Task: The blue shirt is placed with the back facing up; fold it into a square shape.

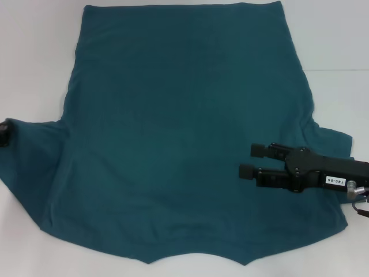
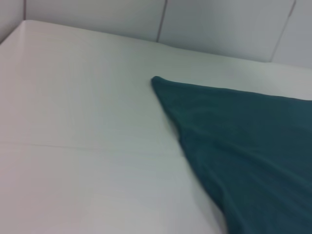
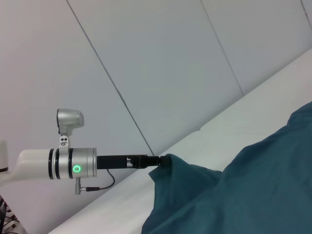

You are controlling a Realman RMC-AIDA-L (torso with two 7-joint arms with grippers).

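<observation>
The blue shirt (image 1: 184, 127) lies spread flat on the white table (image 1: 34, 57), hem at the far side and neckline at the near edge. My right gripper (image 1: 251, 160) is over the shirt's right part, beside the right sleeve. It points left, its two fingers apart and open with nothing between them. My left gripper (image 1: 3, 133) shows only as a black tip at the left edge of the head view, at the tip of the left sleeve. In the right wrist view the left gripper (image 3: 160, 162) is shut on that sleeve's edge, and the cloth (image 3: 234, 195) rises up to it.
The left wrist view shows a far corner of the shirt (image 2: 234, 146) lying on bare white table (image 2: 87, 122), with a panelled wall (image 2: 219, 24) behind. Bare table borders the shirt on the left and right.
</observation>
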